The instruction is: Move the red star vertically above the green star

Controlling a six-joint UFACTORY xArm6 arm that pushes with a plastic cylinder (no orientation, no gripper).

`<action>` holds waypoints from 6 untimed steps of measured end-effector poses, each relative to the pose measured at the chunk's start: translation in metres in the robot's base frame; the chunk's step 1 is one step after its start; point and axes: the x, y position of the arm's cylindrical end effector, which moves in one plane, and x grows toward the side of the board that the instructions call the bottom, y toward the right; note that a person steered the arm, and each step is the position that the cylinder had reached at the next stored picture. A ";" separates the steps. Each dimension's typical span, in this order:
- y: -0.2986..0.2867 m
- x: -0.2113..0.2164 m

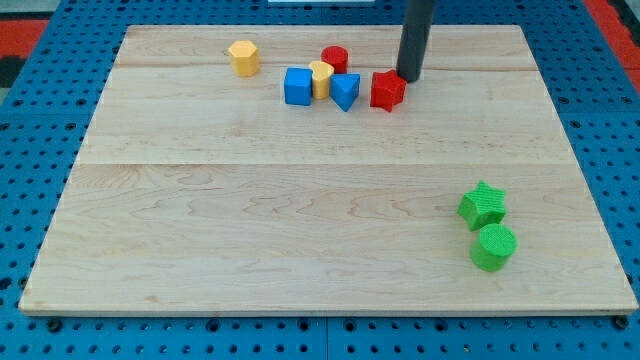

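The red star [387, 90] sits flat near the tabletop's [300, 230] top, points blunt. My tip [409, 77], a plain rod end effector with nothing to spread, seems to touch its right edge. The green star [483, 205] lies well apart.

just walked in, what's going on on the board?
My tip sits right beside the red star, on its upper-right side near the view's top. The job is to get that star above the green star, which lies far off at the view's lower right beside a green cylinder. The red star is nowhere near there yet.
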 end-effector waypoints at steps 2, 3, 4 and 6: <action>-0.066 0.033; -0.018 0.071; 0.009 0.045; 0.031 0.082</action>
